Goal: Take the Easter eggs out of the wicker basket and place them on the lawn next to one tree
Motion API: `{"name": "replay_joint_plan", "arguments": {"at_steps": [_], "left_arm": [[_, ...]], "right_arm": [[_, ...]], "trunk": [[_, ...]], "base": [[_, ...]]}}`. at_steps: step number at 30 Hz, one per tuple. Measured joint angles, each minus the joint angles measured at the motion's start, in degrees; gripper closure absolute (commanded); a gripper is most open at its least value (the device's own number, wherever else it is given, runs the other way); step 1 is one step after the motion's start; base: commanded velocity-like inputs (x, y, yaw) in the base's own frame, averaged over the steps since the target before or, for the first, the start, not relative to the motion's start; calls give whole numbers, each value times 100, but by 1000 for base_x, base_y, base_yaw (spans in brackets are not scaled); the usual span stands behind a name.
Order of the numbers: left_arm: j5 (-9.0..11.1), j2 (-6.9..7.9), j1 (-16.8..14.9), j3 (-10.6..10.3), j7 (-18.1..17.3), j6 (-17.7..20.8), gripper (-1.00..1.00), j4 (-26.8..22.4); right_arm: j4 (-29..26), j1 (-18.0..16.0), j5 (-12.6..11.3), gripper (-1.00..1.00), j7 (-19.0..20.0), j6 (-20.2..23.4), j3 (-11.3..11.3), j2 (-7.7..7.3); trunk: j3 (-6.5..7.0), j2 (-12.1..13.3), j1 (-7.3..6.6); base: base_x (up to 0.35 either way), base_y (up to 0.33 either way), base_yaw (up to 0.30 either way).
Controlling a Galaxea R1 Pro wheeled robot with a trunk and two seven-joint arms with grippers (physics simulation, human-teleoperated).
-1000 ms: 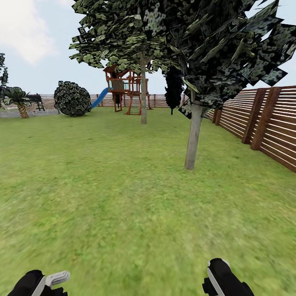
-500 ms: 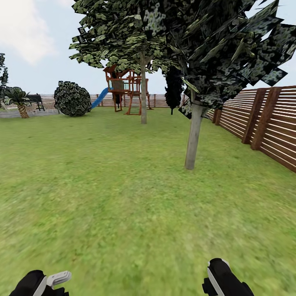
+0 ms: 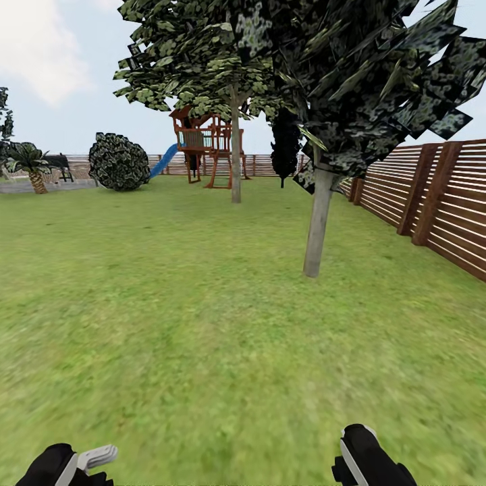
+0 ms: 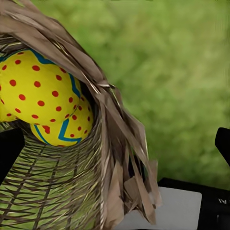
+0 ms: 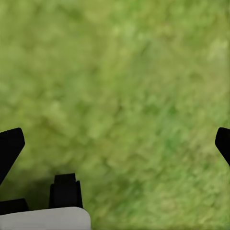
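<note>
The left fingers (image 4: 8, 153) are spread wide, as wide as the right fingers (image 5: 10, 146), which are released over bare grass and hold nothing. Against the head view of half a second and a second ago almost nothing differs: the same garden from the same spot, and my two arms low at the near edge, the left fingers a shade further along. The brown, loosely woven wicker basket (image 4: 57, 191) sits close in front of the left wrist camera, its frayed rim and wall lying between the two black tips; one tip shows in front of the weave, and I cannot tell whether either pad presses the wicker. Inside it I see two yellow Easter eggs with red dots and blue zigzag bands, one large and near (image 4: 36, 88), the other (image 4: 67, 129) tucked under it against the wall, and part of a third at the left edge. The green mottled lawn (image 3: 202, 324) runs ahead to the tree with the slim pale trunk and dark speckled crown (image 3: 317, 223), which stands ahead and to the right, well apart from both sets of fingers, near the dark brown slat fence (image 3: 439, 196).
</note>
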Motion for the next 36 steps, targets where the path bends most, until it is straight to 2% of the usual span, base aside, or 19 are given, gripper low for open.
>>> {"name": "replay_joint_plan", "arguments": {"at_steps": [14, 28, 36], "left_arm": [[25, -9, 0, -6, -7, 0, -100, 1], [29, -9, 0, 1, -25, -9, -100, -4], [123, -8, 0, -3, -27, -11, -100, -2]], "right_arm": [[0, 2, 0, -100, -1, 0, 1, 0], [2, 0, 0, -100, -1, 0, 0, 0], [16, 1, 0, -100, -1, -1, -1, 0]], "trunk": [[0, 0, 1], [0, 0, 0], [0, 0, -2]], "base": [[-172, 0, 0], [-6, 0, 0], [104, -70, 0]]}}
